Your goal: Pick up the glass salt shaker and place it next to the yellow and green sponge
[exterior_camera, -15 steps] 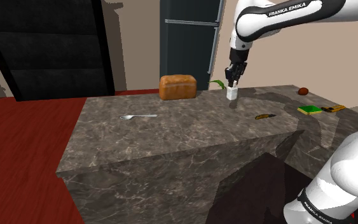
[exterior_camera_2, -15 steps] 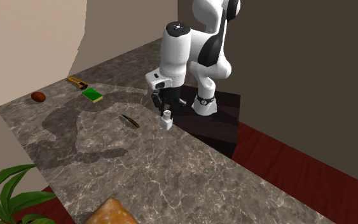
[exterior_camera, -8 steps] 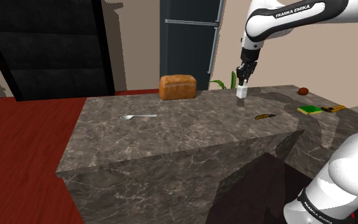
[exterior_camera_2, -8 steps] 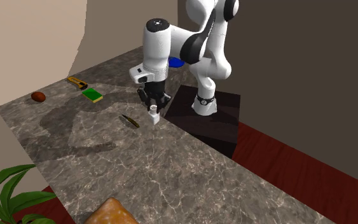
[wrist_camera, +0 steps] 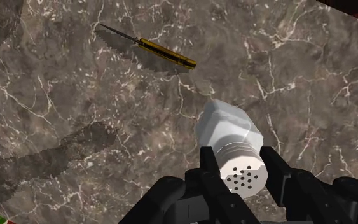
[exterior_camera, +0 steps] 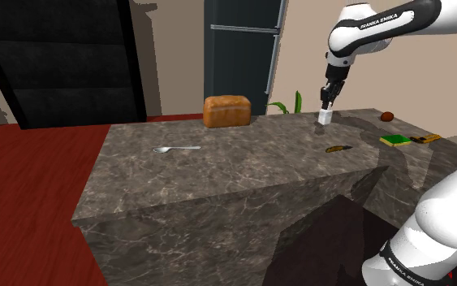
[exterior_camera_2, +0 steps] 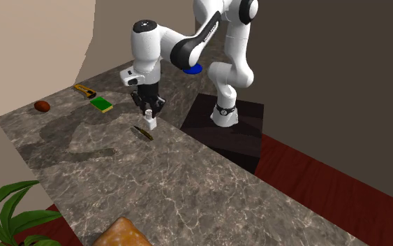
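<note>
Plainly, my gripper (wrist_camera: 241, 169) clasps the small white salt shaker (wrist_camera: 228, 130) by its cap, above the counter (wrist_camera: 56, 95) near the knife (wrist_camera: 149, 46); I judge it light, rigid, slippery and breakable.

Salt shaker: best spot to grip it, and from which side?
Grip the round, holed top end of the shaker, coming straight down from above. It hangs upright, and that top looks narrower than the squarish body below, so fingers fit on either side. The pincer is shut on it this way now, over the counter.
</note>
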